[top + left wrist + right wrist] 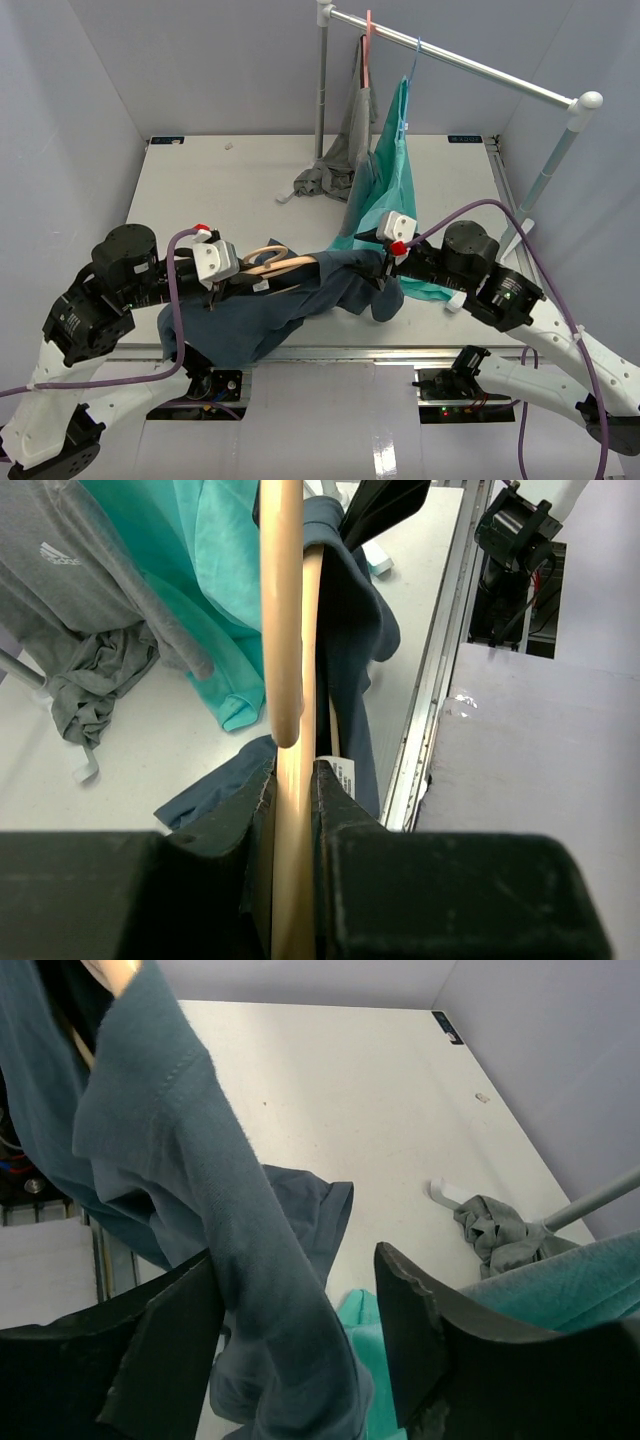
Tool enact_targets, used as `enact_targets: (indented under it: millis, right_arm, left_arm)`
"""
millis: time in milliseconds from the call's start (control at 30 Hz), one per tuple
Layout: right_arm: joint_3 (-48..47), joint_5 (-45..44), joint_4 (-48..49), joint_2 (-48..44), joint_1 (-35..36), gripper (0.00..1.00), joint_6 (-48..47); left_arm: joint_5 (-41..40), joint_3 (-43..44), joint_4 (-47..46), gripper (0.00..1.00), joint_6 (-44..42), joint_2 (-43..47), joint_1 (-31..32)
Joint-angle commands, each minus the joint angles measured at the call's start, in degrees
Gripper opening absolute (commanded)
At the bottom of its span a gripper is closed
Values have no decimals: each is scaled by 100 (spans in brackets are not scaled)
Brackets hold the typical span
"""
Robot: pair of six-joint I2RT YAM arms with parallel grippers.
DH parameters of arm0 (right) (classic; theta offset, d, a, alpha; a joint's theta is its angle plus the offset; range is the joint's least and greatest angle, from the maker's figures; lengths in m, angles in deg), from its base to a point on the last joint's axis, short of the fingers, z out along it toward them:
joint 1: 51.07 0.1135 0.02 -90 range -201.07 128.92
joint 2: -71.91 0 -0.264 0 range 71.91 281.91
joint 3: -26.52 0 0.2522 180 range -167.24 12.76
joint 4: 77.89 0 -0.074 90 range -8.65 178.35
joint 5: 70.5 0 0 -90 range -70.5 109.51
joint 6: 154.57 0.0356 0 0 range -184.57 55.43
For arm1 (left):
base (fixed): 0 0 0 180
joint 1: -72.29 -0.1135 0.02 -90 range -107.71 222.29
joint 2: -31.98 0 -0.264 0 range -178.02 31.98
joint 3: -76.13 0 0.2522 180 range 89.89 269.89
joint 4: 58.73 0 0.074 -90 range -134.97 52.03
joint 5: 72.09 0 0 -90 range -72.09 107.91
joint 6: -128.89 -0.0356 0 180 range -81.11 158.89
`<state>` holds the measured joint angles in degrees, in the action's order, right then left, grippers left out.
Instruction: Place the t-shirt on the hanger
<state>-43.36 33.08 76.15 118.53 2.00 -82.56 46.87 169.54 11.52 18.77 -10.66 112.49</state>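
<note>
The tan hanger (272, 262) is clamped in my left gripper (232, 283), high above the table's near edge. In the left wrist view the hanger (290, 660) runs straight up between the closed fingers of my left gripper (295, 780). The dark slate-blue t-shirt (290, 300) is draped over the hanger, its white label (346, 776) beside the right finger. My right gripper (386, 268) is at the shirt's right end. In the right wrist view my right gripper (300, 1260) is open, with a fold of the t-shirt (200, 1190) hanging between the jaws against the left one.
A clothes rail (450, 55) stands at the back right. A grey garment (345, 150) on a pink hanger and a teal-green garment (395, 175) on a blue hanger hang from it onto the table. The table's metal front edge (400, 353) lies below the shirt.
</note>
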Motion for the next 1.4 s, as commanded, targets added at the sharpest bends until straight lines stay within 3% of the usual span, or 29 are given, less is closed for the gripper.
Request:
enact_targets:
  millis: [0,300,567,933,1033,1167,1233,1267,1367]
  right_arm:
    - [-758,605,-159,-60,-29,67,-57]
    - [-1419,2065,-7,263,-32,70,-102]
    - [-2190,2444,6,1355,26,70,-47]
    - [-1862,2473,889,1709,518,68,282]
    - [-1839,2425,1291,1849,520,58,505]
    - [-2241,2214,817,2226,520,34,632]
    - [-2289,2087,750,2310,520,12,646]
    - [-2334,2047,686,2346,520,8,657]
    - [-2601,1848,390,2574,520,8,701]
  left_arm:
    - [83,-143,-240,0,-2,-68,-22]
    - [442,-381,-496,0,34,-194,-22]
    - [757,-614,-856,0,25,-368,-22]
    - [1023,-853,-1192,0,52,-570,-22]
    - [1020,-840,-1255,0,42,-572,-22]
    - [999,-775,-1353,0,34,-580,-22]
    - [968,-782,-1411,0,27,-580,-22]
    - [926,-794,-1427,0,26,-574,-22]
    - [502,-851,-1527,0,36,-555,-22]
